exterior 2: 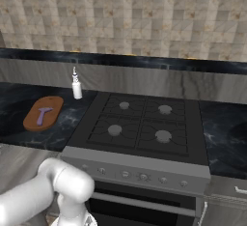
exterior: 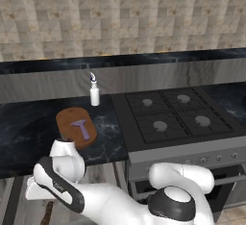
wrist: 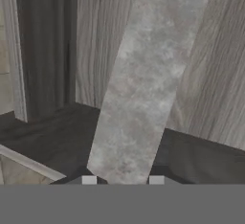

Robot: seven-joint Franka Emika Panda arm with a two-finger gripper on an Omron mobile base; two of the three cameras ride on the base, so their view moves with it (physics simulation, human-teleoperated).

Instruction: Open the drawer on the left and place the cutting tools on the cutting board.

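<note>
The peeler (exterior: 80, 127) lies on the cutting board (exterior: 67, 121), which sits on the counter (exterior: 29, 128) left of the hob (exterior: 173, 113). The bottle (exterior: 94, 93) stands just beyond the board, at the hob's far left corner.

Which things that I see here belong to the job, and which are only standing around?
Belong to the job:
- cutting board
- lilac peeler, already lying on the board
- knife, its grey blade rising from between the tool tips

Only standing around:
- white bottle
- hob
</note>
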